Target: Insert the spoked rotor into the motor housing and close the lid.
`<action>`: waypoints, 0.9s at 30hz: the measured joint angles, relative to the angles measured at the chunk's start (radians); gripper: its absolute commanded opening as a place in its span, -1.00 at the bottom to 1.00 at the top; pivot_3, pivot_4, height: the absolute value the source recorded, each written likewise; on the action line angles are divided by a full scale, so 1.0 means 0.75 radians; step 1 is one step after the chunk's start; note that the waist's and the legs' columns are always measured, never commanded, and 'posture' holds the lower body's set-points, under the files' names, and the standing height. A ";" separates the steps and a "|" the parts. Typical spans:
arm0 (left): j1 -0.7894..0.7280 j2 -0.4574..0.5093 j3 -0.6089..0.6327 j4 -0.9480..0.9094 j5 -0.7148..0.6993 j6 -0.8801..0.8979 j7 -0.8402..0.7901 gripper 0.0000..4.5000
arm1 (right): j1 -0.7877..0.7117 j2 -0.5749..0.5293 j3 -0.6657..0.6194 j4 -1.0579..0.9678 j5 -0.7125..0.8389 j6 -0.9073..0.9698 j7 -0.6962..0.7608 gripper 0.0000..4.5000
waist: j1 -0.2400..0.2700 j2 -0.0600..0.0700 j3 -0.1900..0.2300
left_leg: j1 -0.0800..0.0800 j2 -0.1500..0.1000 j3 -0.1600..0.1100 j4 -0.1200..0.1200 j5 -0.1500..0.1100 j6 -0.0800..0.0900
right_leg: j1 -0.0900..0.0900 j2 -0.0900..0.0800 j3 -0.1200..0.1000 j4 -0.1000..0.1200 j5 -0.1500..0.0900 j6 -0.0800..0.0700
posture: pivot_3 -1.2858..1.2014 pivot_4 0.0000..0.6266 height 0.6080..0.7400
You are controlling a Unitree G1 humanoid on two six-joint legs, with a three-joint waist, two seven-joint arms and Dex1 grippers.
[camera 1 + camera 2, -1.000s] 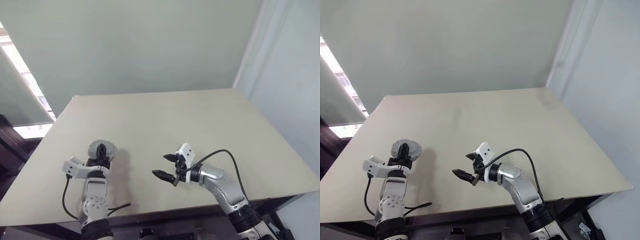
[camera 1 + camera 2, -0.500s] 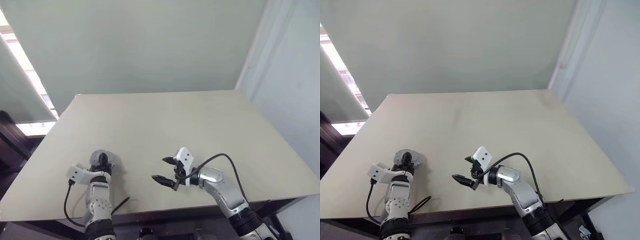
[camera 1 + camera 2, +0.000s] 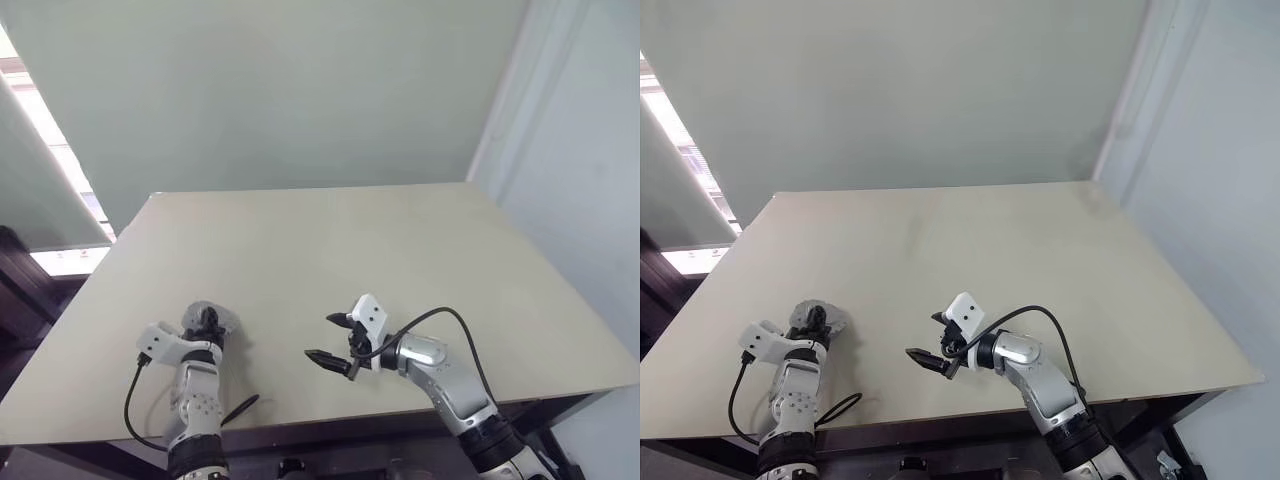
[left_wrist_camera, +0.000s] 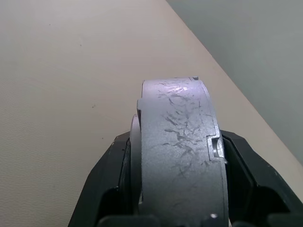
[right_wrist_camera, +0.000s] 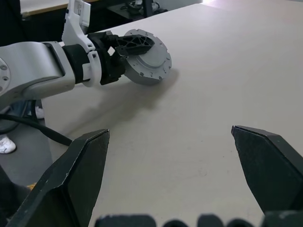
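A round grey metal disc, the closed motor, notched around its rim, is tilted on edge, held above the desk (image 3: 400,250) near its left front corner.

The desk (image 3: 400,240) lies bare across its whole middle and far half, so a tool could sweep there without meeting anything. Near the front edge, the left tool (image 3: 207,327) with a grey ribbed disc (image 5: 147,59) clamped in it stands in the way on the left. The spread right tool (image 3: 335,340) hangs near the front middle, with an open strip of desk between the two.
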State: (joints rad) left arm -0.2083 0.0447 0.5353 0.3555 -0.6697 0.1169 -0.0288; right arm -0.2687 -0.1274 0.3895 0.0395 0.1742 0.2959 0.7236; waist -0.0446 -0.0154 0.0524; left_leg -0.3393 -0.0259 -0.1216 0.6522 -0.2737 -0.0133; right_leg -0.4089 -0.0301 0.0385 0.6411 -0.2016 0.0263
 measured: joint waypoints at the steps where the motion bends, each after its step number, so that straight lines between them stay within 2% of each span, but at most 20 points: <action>1: -0.003 0.000 0.001 0.014 0.019 -0.006 0.020 0.32 | 0.000 0.002 0.000 0.000 0.000 0.000 0.000 1.00 | 0.000 0.000 0.000 | 0.000 0.000 0.000 0.000 0.000 0.000 | 0.000 0.000 0.000 0.000 0.000 0.000 | 0.03 -1.00 1.00; 4: -0.006 0.002 0.001 0.048 0.041 -0.016 0.035 0.64 | -0.002 0.003 0.000 0.001 -0.001 0.000 -0.001 1.00 | 0.004 0.000 0.000 | -0.001 -0.001 0.000 0.000 0.000 0.000 | 0.000 0.000 0.000 0.000 0.000 0.000 | 0.03 -1.00 1.00; 6: -0.005 0.004 0.002 0.054 0.037 -0.012 0.019 0.93 | -0.003 0.004 -0.001 0.001 -0.001 0.000 -0.002 1.00 | 0.005 -0.001 0.000 | -0.001 -0.001 0.000 0.000 0.000 0.000 | 0.000 0.000 0.000 -0.001 0.000 0.000 | 0.03 -1.00 1.00; 7: -0.005 0.004 0.002 0.054 0.036 -0.012 0.014 0.97 | -0.003 0.004 -0.001 0.001 -0.001 0.000 -0.002 1.00 | 0.005 -0.001 0.000 | -0.001 -0.001 0.000 0.000 0.000 0.000 | -0.001 0.000 0.000 -0.001 0.000 0.000 | 0.03 -1.00 1.00; 15: -0.003 0.016 0.001 0.054 0.053 -0.014 0.015 0.97 | -0.004 0.002 -0.002 0.006 -0.013 0.000 -0.002 1.00 | 0.004 -0.001 0.000 | -0.001 -0.001 0.000 0.000 0.000 0.000 | -0.001 0.000 0.000 -0.001 0.000 0.000 | 0.03 -1.00 1.00; 19: 0.007 0.066 -0.014 0.054 0.192 -0.029 0.140 0.97 | -0.006 0.002 -0.003 0.015 -0.017 0.000 -0.001 1.00 | 0.004 -0.001 0.000 | -0.001 0.000 -0.001 -0.001 0.000 0.000 | -0.001 0.000 0.000 0.000 0.000 0.000 | 0.03 -1.00 1.00; 23: 0.035 0.160 -0.086 0.054 0.434 -0.072 0.298 0.97 | -0.009 0.001 -0.005 0.025 -0.018 0.000 -0.001 1.00 | 0.004 0.000 0.000 | 0.000 0.000 -0.001 -0.002 0.000 0.000 | -0.001 0.000 0.000 0.000 0.000 0.000 | 0.03 -1.00 1.00; 27: 0.053 0.172 -0.114 0.054 0.534 -0.101 0.358 0.97 | -0.013 0.003 -0.007 0.045 -0.022 0.000 -0.001 1.00 | 0.012 0.000 0.000 | 0.000 -0.001 -0.001 -0.001 0.000 0.000 | -0.001 -0.001 0.000 0.000 0.000 0.000 | 0.03 -1.00 1.00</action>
State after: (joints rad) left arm -0.1685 0.1738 0.4498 0.3959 -0.2696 0.0411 0.2397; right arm -0.2782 -0.1253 0.3845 0.0731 0.1575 0.2956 0.7231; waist -0.0358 -0.0156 0.0523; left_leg -0.3394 -0.0265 -0.1223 0.6512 -0.2738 -0.0134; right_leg -0.4095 -0.0310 0.0382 0.6409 -0.2014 0.0264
